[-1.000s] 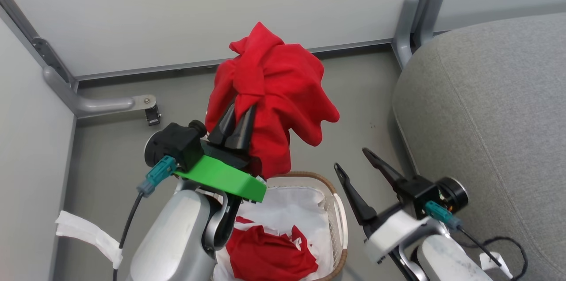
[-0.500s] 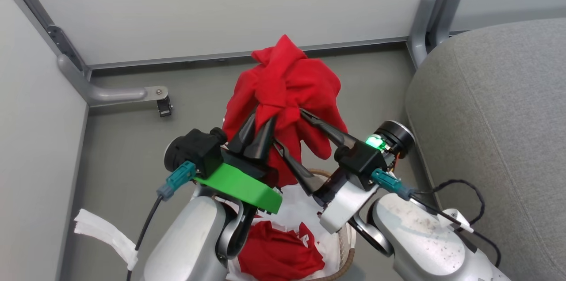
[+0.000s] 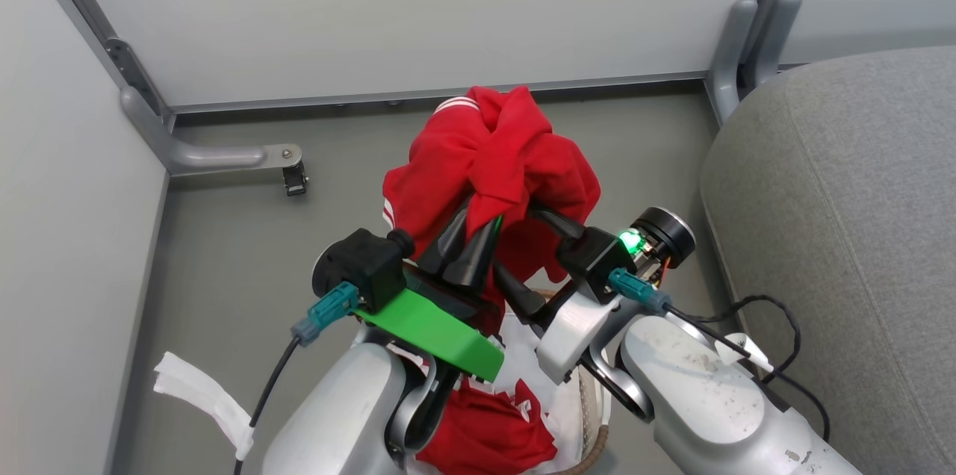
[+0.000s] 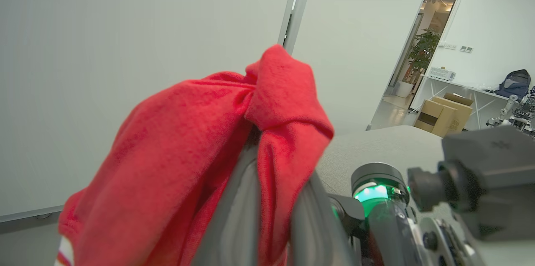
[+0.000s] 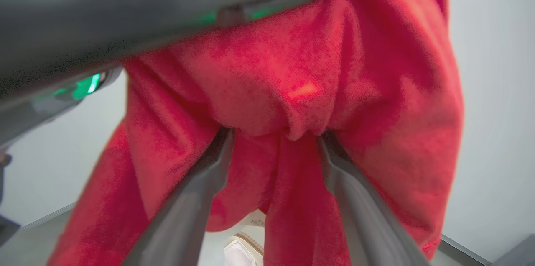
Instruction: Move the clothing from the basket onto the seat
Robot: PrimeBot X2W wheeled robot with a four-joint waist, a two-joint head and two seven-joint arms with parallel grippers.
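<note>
The left gripper (image 3: 479, 225) is seen clamped on a bunched fold of one red garment (image 3: 493, 161), its two dark fingers pressed together with cloth pinched between them; in the left wrist view the same gripper (image 4: 271, 199) is wrapped by the fabric (image 4: 188, 165), which is knotted over the fingertips and hangs down on the view's left. The garment is held up in the air above the basket (image 3: 595, 439), and white stripes are shown on a cuff at its top. Below the arms, the basket is partly hidden; a second garment (image 3: 485, 438), also red with white trim, lies crumpled inside it on the white liner (image 3: 560, 415). The left forearm is raised from the lower edge of the head view, the wrist tilted up and to the right. The right gripper (image 3: 515, 243) is brought in from the right against the same cloth, its fingers spread apart; in the right wrist view (image 5: 276, 134) fabric (image 5: 292, 69) is draped over both tips and sags between them, unpinched. The grey seat (image 3: 844, 221) is set at the far right, with no clothing on its visible part.
</note>
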